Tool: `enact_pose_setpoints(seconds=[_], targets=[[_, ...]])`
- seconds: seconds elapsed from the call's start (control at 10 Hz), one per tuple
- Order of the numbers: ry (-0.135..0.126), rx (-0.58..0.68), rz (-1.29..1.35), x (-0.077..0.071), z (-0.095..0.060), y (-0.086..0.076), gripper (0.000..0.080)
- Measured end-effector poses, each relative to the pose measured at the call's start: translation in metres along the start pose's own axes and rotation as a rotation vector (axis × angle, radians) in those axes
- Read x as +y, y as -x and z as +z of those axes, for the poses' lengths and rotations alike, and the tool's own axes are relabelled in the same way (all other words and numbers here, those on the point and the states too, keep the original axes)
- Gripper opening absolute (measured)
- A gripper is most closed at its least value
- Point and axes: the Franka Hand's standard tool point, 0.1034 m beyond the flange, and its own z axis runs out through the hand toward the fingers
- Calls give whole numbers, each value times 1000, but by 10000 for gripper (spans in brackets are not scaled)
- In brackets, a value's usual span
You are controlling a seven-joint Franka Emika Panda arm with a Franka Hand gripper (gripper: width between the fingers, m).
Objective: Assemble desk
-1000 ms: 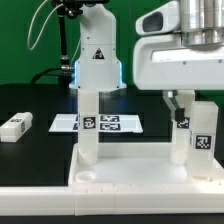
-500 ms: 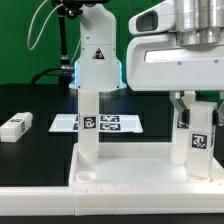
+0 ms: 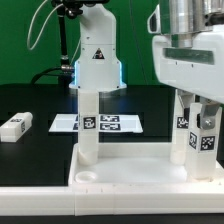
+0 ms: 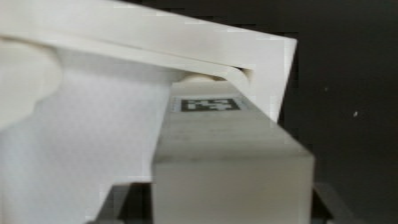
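The exterior camera stands low, almost at table height, just before the near rim of the tabletop (image 3: 120,168). It faces the robot base (image 3: 97,55) at 12 o'clock. The wrist camera looks from very near along the tagged leg (image 4: 222,165), which fills about a quarter of its picture. The two views seem to share the white tabletop and this tagged leg (image 3: 205,135), at 3 o'clock in the exterior view.

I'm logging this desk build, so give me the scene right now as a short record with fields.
tabletop: lying flat, rim up
left standing leg: upright in tabletop, exterior view's left
right standing leg: upright beside the held leg
held leg: upright, clamped in the gripper
loose leg: lying down, apart from tabletop
marker board: behind the tabletop
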Motion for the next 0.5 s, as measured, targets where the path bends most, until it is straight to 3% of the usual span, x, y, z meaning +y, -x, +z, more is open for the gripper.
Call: enact_pose_setpoints(seconds=[0.2, 0.4, 0.5], targets=[[-17, -13, 296, -1, 1, 4, 291], [-18, -12, 281, -1, 1, 4, 291], [-28, -9, 172, -3, 0, 3, 402]])
